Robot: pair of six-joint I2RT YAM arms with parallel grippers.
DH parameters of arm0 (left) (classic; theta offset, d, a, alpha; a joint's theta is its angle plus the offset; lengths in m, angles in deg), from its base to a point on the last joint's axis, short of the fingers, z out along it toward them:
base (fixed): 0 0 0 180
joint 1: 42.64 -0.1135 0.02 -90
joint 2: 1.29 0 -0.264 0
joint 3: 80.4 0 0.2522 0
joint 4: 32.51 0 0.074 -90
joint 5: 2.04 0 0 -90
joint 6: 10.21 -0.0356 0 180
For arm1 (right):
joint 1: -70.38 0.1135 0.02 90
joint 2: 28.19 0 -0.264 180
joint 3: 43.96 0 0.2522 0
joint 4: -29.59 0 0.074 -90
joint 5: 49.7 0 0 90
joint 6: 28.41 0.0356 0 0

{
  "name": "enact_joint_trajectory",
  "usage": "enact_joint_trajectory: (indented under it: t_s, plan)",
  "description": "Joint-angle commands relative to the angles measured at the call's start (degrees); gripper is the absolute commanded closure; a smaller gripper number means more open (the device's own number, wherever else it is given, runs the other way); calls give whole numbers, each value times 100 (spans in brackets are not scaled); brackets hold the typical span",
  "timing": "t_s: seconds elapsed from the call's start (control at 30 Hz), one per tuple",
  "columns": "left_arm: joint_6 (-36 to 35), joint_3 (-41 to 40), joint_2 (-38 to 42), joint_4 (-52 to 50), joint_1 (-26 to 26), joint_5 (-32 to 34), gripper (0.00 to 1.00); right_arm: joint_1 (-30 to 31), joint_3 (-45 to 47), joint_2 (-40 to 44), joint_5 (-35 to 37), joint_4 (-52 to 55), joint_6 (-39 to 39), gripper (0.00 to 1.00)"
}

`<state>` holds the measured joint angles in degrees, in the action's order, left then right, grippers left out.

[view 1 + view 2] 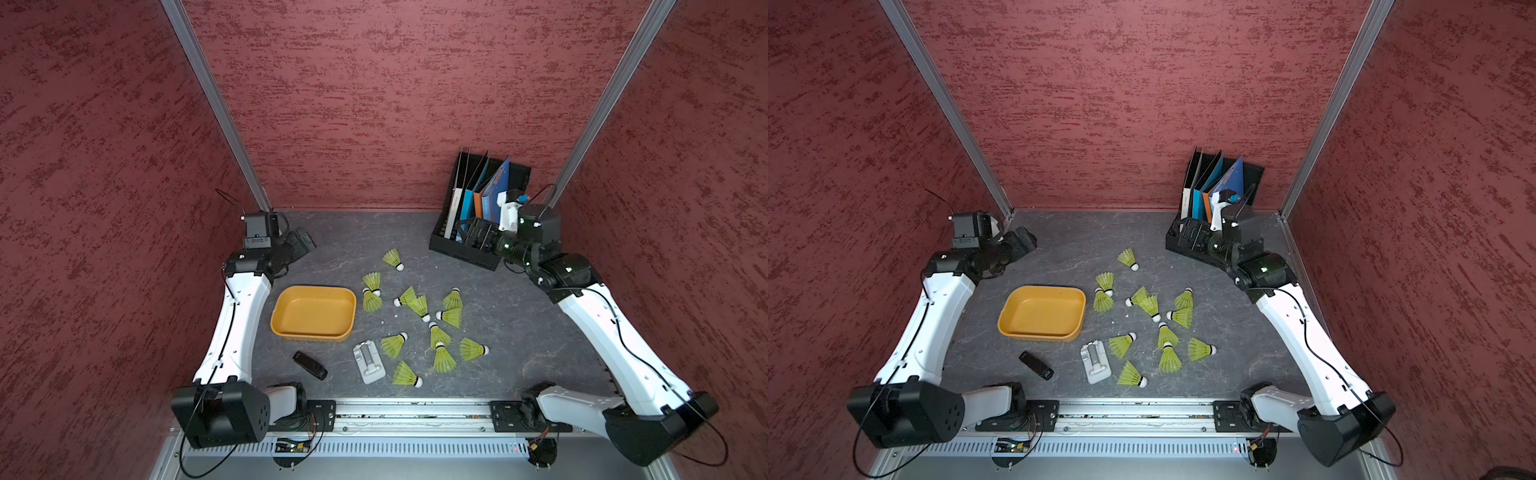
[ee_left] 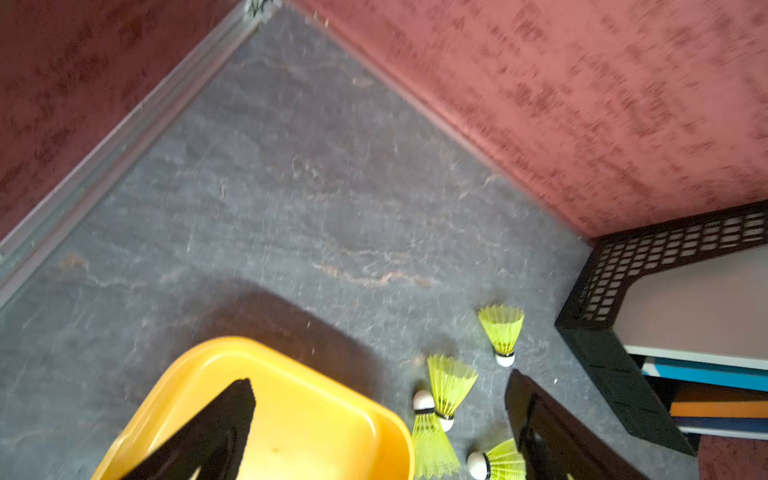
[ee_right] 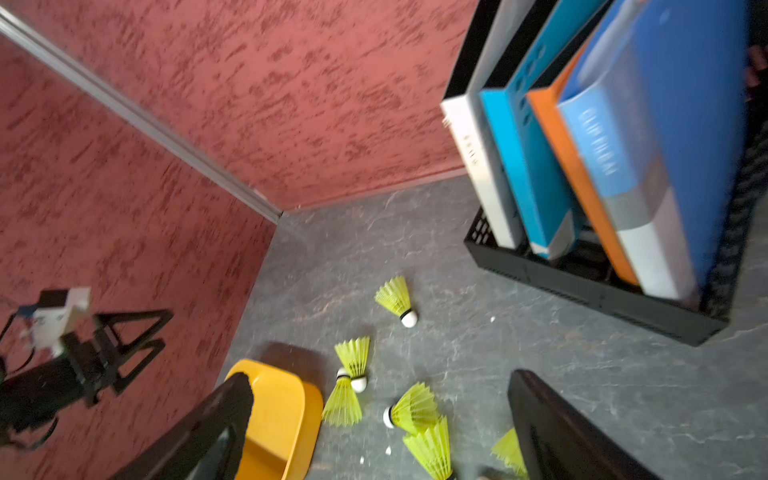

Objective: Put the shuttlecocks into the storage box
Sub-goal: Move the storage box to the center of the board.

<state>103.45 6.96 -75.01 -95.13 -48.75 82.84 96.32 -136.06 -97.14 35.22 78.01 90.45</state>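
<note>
In both top views the left gripper sits at mid-left, its jaws spread wide with nothing between them, as its wrist view also shows. Just right of it and lower, the storage box rests empty on the table, its long axis running left to right. Below it lie a black stick-shaped device and a grey clip-like piece. The shuttlecocks, twelve of them, lie scattered on the table right of the box, tips pointing every way. The topmost shuttlecock points lower right and the rightmost shuttlecock points right. At upper right stands the file rack. The spine lettering on its folders is too blurred to read. In front of it the right gripper is wide open and empty.
</note>
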Motion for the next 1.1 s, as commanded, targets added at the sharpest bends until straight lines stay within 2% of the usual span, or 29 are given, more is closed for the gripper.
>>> enact_joint_trajectory:
  t_s: [0.0,0.23,0.4,0.53,0.8,0.93,1.07]
  plan:
    - [-492,143,-155,-1075,-118,-132,4,602,183,-48,321,272,-72,1]
    - [-1493,6,-414,-1475,-201,323,7,1973,151,-770,396,14,-400,2]
    - [-1972,-180,-644,-1553,-614,531,15,2412,215,-1147,135,-270,-532,4]
    - [-2211,-481,-854,-1469,-887,554,26,2638,162,-1411,120,-291,-738,7]
    - [-2311,-728,-1232,-1267,-1430,673,36,2873,223,-1769,123,-423,-909,7]
    - [-2357,-676,-1562,-1175,-1496,624,45,2872,308,-1805,62,-511,-924,6]
    - [-2375,-716,-1772,-1025,-1512,574,48,2873,345,-1933,-99,-593,-906,6]
